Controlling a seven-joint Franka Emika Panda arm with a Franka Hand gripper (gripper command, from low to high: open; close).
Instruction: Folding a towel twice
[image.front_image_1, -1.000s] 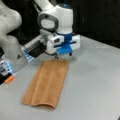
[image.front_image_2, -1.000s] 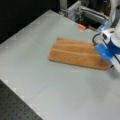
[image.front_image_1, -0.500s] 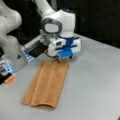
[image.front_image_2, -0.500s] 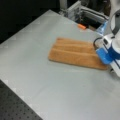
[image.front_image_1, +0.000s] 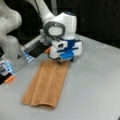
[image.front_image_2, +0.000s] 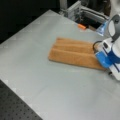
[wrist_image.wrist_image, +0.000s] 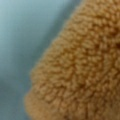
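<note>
The grey table (image.front_image_1: 100, 82) carries the towel (image.front_image_1: 46, 83), which lies as a long narrow strip in both front views, apparently already doubled once along its length. The gripper (image.front_image_1: 65, 60) sits low at the strip's far short end, at the top of the towel in a front view; its fingers are hidden behind the hand, so whether they have closed on the cloth I cannot tell. The wrist view is filled with terry pile against bare table. The second fold seems in hand; it calls for a firm pinch of that end.

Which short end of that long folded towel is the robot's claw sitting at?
The gripper sits at the towel's far end, towards a front view's top; the near end lies free.
</note>
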